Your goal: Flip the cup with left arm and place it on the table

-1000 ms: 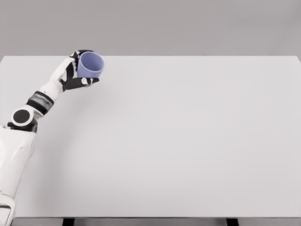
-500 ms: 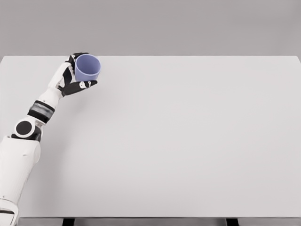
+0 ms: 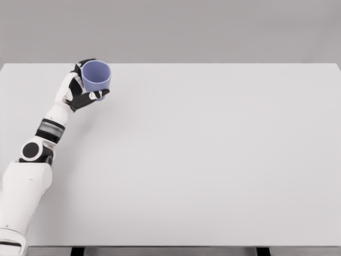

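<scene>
A blue-violet cup (image 3: 96,77) is held over the far left part of the white table (image 3: 202,160). Its open mouth is tilted up and toward the camera, so I look into it. My left hand (image 3: 85,85) is shut on the cup, the thumb (image 3: 91,97) pressed under its lower side and the other fingers wrapped behind it. The left arm (image 3: 37,154) reaches up from the lower left corner. Whether the cup's base touches the table is hidden by the hand.
The table's far edge runs just behind the cup, with a grey wall (image 3: 213,26) beyond it. Two dark table legs (image 3: 263,251) show under the front edge.
The cup has turned further upright, its mouth now facing more upward. The hand has shifted slightly left and the elbow has moved down and inward.
</scene>
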You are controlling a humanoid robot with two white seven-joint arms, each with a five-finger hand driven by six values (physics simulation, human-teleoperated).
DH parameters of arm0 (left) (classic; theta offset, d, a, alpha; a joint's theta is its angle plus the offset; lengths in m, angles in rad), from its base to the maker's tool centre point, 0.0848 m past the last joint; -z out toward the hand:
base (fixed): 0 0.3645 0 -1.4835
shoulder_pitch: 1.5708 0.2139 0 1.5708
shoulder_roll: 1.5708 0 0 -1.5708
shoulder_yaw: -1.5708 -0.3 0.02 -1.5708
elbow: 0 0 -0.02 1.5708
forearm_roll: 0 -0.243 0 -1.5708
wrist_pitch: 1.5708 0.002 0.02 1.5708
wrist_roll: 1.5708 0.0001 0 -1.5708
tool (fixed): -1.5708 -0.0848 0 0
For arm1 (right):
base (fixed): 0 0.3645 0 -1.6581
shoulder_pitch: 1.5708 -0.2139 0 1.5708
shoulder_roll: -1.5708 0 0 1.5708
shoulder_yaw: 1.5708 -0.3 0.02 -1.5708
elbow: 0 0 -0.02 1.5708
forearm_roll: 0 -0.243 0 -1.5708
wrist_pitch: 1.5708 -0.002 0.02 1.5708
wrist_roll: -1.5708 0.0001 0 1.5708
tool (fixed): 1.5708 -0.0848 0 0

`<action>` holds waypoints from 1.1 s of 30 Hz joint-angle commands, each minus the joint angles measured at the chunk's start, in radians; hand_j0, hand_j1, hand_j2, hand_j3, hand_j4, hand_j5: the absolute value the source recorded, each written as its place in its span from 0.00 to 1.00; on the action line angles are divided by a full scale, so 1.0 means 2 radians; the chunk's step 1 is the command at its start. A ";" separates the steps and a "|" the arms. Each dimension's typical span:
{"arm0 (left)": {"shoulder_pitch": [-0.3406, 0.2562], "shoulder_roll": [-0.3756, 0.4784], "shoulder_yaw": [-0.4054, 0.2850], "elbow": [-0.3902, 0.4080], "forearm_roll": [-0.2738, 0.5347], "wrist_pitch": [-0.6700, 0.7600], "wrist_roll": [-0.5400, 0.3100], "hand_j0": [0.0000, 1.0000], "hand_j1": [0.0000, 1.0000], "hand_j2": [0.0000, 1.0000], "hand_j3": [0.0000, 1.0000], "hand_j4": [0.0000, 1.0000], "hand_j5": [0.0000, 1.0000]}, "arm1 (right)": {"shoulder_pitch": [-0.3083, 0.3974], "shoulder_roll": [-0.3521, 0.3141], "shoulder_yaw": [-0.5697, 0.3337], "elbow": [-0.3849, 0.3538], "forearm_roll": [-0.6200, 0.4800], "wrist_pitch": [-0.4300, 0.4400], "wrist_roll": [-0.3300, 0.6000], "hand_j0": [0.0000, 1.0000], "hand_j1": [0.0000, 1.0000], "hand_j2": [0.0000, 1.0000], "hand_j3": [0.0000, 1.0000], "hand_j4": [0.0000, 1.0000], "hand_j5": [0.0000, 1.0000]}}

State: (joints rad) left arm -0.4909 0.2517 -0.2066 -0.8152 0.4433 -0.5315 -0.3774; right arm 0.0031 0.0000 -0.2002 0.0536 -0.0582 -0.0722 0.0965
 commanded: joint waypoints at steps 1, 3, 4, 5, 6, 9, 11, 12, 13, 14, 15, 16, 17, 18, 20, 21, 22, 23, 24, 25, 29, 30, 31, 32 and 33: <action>0.001 -0.006 0.000 0.000 0.022 0.001 0.000 0.55 0.55 0.55 0.55 0.55 0.55 | 0.000 0.000 0.000 0.000 0.000 -0.001 0.000 1.00 1.00 1.00 1.00 1.00 1.00; 0.004 -0.007 0.000 0.001 0.025 0.001 0.000 0.55 0.55 0.55 0.55 0.55 0.55 | 0.000 0.000 0.000 0.000 0.000 -0.001 0.000 1.00 1.00 1.00 1.00 1.00 1.00; 0.005 -0.007 0.000 0.001 0.025 0.001 0.000 0.55 0.55 0.55 0.55 0.55 0.55 | 0.000 0.000 0.000 0.000 0.000 0.000 0.000 1.00 1.00 1.00 1.00 1.00 1.00; 0.005 -0.008 0.000 0.001 0.026 0.001 0.000 0.56 0.56 0.56 0.56 0.56 0.56 | 0.000 0.000 0.000 0.000 0.000 0.000 0.000 1.00 1.00 1.00 1.00 1.00 1.00; 0.006 -0.010 0.000 0.001 0.026 0.002 0.000 0.56 0.56 0.56 0.56 0.56 0.56 | 0.000 0.000 0.000 0.000 0.000 0.000 0.000 1.00 1.00 1.00 1.00 1.00 1.00; 0.006 -0.010 0.000 0.001 0.026 0.014 0.000 0.56 0.56 0.56 0.56 0.56 0.56 | 0.000 0.000 0.000 0.000 0.000 0.000 0.000 1.00 1.00 1.00 1.00 1.00 1.00; 0.006 -0.010 0.000 0.001 0.026 0.017 0.000 0.56 0.56 0.56 0.56 0.56 0.56 | 0.000 0.000 0.000 0.000 0.000 0.000 0.000 1.00 1.00 1.00 1.00 1.00 1.00; 0.006 -0.010 0.000 0.001 0.026 0.017 0.000 0.56 0.56 0.56 0.56 0.56 0.56 | 0.000 0.000 0.000 0.000 0.000 -0.001 0.000 1.00 1.00 1.00 1.00 1.00 1.00; 0.006 -0.010 0.000 0.001 0.026 0.017 0.000 0.56 0.56 0.56 0.56 0.56 0.56 | 0.000 0.000 0.000 0.000 0.000 0.000 0.000 1.00 1.00 1.00 1.00 1.00 1.00; 0.006 -0.010 0.000 0.001 0.027 0.017 0.000 0.56 0.56 0.56 0.56 0.56 0.56 | 0.000 0.000 0.000 0.000 0.000 0.000 0.000 1.00 1.00 1.00 1.00 1.00 1.00; 0.006 -0.010 0.000 0.001 0.026 0.018 0.000 0.56 0.56 0.56 0.56 0.56 0.56 | 0.000 0.000 0.000 0.000 0.000 0.000 0.000 1.00 1.00 1.00 1.00 1.00 1.00; 0.006 -0.010 0.000 0.001 0.026 0.018 0.000 0.56 0.56 0.56 0.56 0.56 0.56 | 0.000 0.000 0.000 0.000 0.000 0.000 0.000 1.00 1.00 1.00 1.00 1.00 1.00; 0.006 -0.010 0.000 0.001 0.026 0.019 -0.001 0.57 0.57 0.57 0.57 0.57 0.57 | 0.000 0.000 0.000 0.000 0.000 0.000 0.000 1.00 1.00 1.00 1.00 1.00 1.00; 0.006 -0.010 0.000 0.001 0.026 0.019 0.000 0.57 0.57 0.57 0.57 0.57 0.57 | 0.000 0.000 0.000 0.000 0.000 0.000 0.000 1.00 1.00 1.00 1.00 1.00 1.00; 0.009 -0.010 0.000 0.001 0.026 0.019 -0.001 0.57 0.57 0.57 0.57 0.57 0.57 | 0.000 0.000 0.000 0.000 0.000 0.000 0.000 1.00 1.00 1.00 1.00 1.00 1.00; 0.009 -0.010 0.000 0.001 0.029 0.019 0.000 0.57 0.57 0.57 0.57 0.57 0.57 | 0.000 0.000 0.000 0.000 0.000 0.000 0.000 1.00 1.00 1.00 1.00 1.00 1.00; 0.009 -0.010 -0.001 0.001 0.035 0.020 0.000 0.57 0.57 0.57 0.57 0.57 0.57 | 0.000 0.000 0.000 0.000 0.000 0.000 0.000 1.00 1.00 1.00 1.00 1.00 1.00; 0.009 -0.010 -0.001 0.001 0.035 0.024 -0.001 0.57 0.57 0.57 0.57 0.57 0.57 | 0.000 0.000 0.000 0.000 0.000 0.000 0.000 1.00 1.00 1.00 1.00 1.00 1.00; 0.009 -0.010 -0.001 0.001 0.036 0.026 -0.001 0.57 0.57 0.57 0.57 0.57 0.57 | 0.000 0.000 0.000 0.000 0.000 0.000 0.000 1.00 1.00 1.00 1.00 1.00 1.00; 0.009 -0.010 -0.001 0.001 0.036 0.027 -0.001 0.57 0.57 0.57 0.57 0.57 0.57 | 0.000 0.000 0.000 0.000 0.000 0.000 0.000 1.00 1.00 1.00 1.00 1.00 1.00; 0.009 -0.010 -0.001 0.001 0.036 0.027 -0.001 0.59 0.59 0.59 0.59 0.59 0.59 | 0.000 0.000 0.000 0.000 0.000 0.000 0.000 1.00 1.00 1.00 1.00 1.00 1.00; 0.009 -0.010 -0.002 0.001 0.035 0.027 -0.001 0.61 0.61 0.61 0.61 0.61 0.61 | 0.000 0.000 0.000 0.000 0.000 0.000 0.000 1.00 1.00 1.00 1.00 1.00 1.00; 0.010 -0.010 -0.002 0.001 0.035 0.027 -0.001 0.66 0.66 0.66 0.66 0.66 0.66 | 0.000 0.000 0.000 0.000 0.000 0.000 0.000 1.00 1.00 1.00 1.00 1.00 1.00; 0.010 -0.010 -0.003 0.001 0.034 0.027 -0.001 0.69 0.69 0.69 0.69 0.69 0.69 | 0.000 0.000 0.000 0.000 0.000 0.000 0.000 1.00 1.00 1.00 1.00 1.00 1.00; 0.010 -0.010 -0.003 0.001 0.034 0.027 -0.001 0.71 0.71 0.71 0.71 0.71 0.71 | 0.000 0.000 0.000 0.000 0.000 0.000 0.000 1.00 1.00 1.00 1.00 1.00 1.00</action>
State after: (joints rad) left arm -0.4709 0.2312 -0.2115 -0.8117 0.5072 -0.4773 -0.3787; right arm 0.0031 0.0000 -0.2003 0.0537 -0.0582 -0.0722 0.0965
